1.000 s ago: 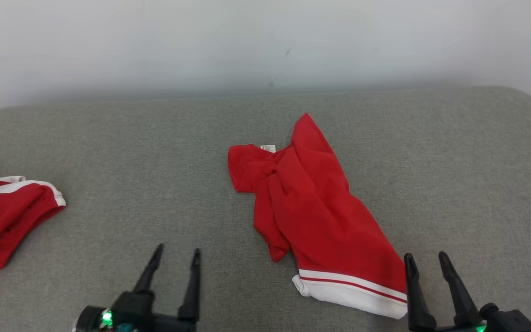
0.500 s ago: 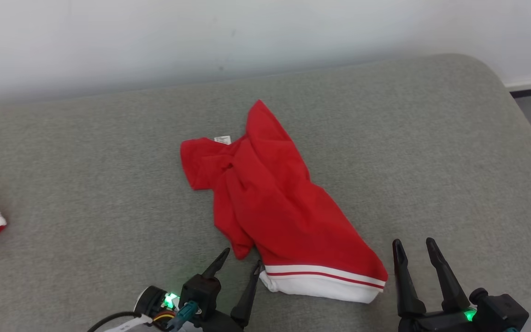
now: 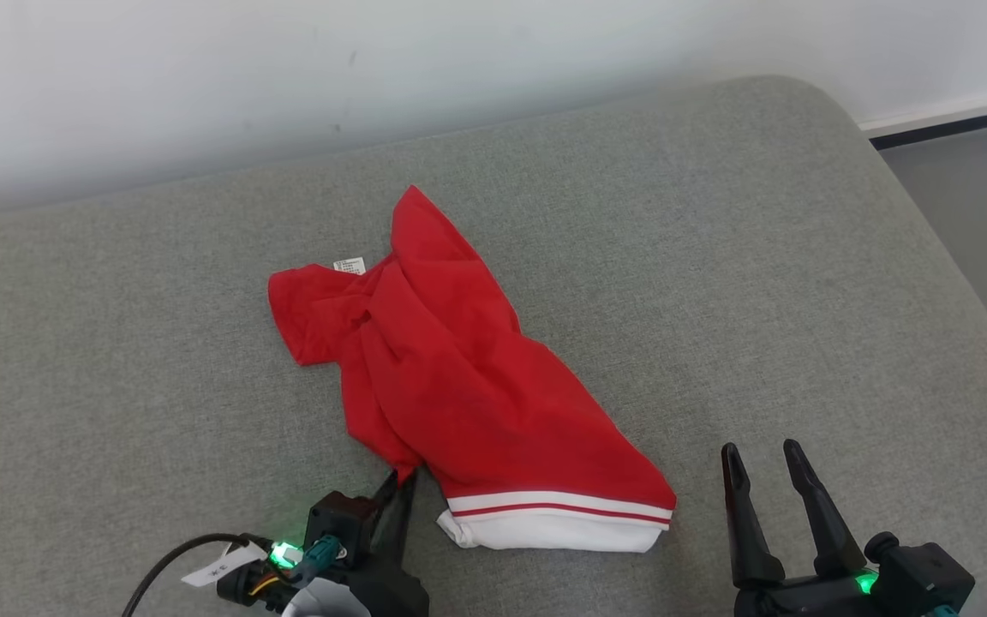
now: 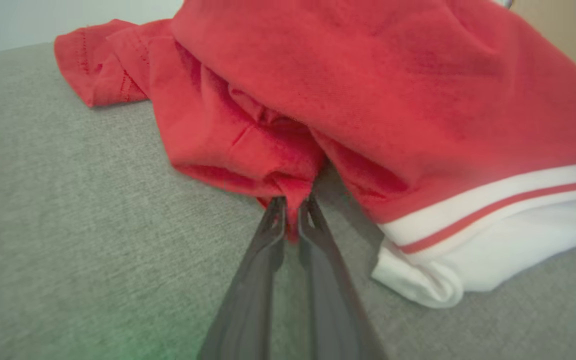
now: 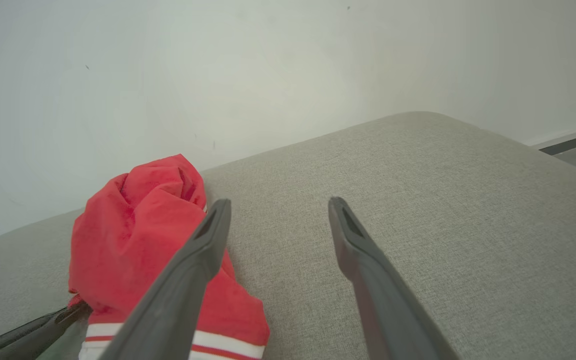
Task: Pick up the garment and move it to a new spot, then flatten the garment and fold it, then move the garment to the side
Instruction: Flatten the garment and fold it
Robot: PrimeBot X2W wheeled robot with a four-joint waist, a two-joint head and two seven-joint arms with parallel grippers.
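Garment: red garment (image 3: 459, 377) lies crumpled on the grey cushion (image 3: 759, 257), its long axis running from the white hem (image 3: 553, 527) away to the far left.
Left gripper (image 4: 292, 202): just left of the hem, fingers clamped on a garment corner.
Right gripper (image 3: 759, 447): right of the hem and apart from it, fingers spread, empty.
Nearer arm: left.

Atop cushion (image 3: 759, 257), garment (image 3: 459, 386) (wall (image 3: 459, 51) behind)

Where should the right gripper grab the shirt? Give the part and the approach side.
Grip the right corner of the white hem, coming from the near right. That corner lies flat at the edge of the shirt closest to the open right gripper; the left gripper pinches a red fold at the other near end.
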